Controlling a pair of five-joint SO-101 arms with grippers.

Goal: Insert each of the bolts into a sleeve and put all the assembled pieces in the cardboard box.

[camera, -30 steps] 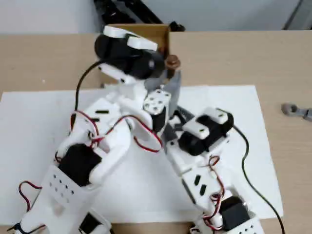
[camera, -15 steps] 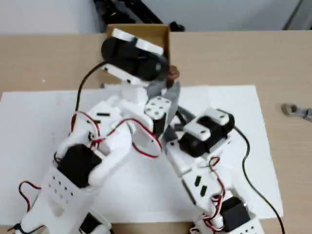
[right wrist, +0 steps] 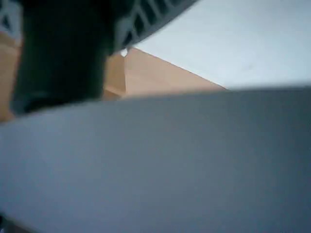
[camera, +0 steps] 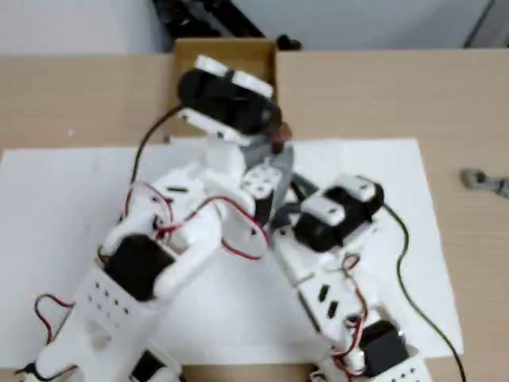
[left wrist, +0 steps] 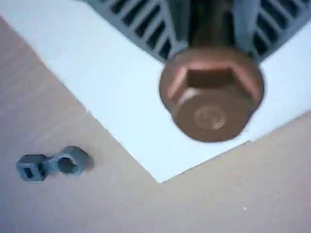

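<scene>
L gripper: grey ribbed fingers clamped on the copper bolt, one each side of its shaft. Hex head w/ round flange faces the wrist cam. In the high view the bolt sits in the L gripper above the far edge of the white sheet, just beside the near right corner of the cardboard box. The box stands on the table at its far edge, touching or nearly touching the sheet.

R gripper: low over the sheet, near its middle, close beside the L arm's wrist. Open or closed: can't tell.

Small grey part lies on bare table near the right edge, well apart from both arms; the L wrist view has it off the sheet's corner.
</scene>
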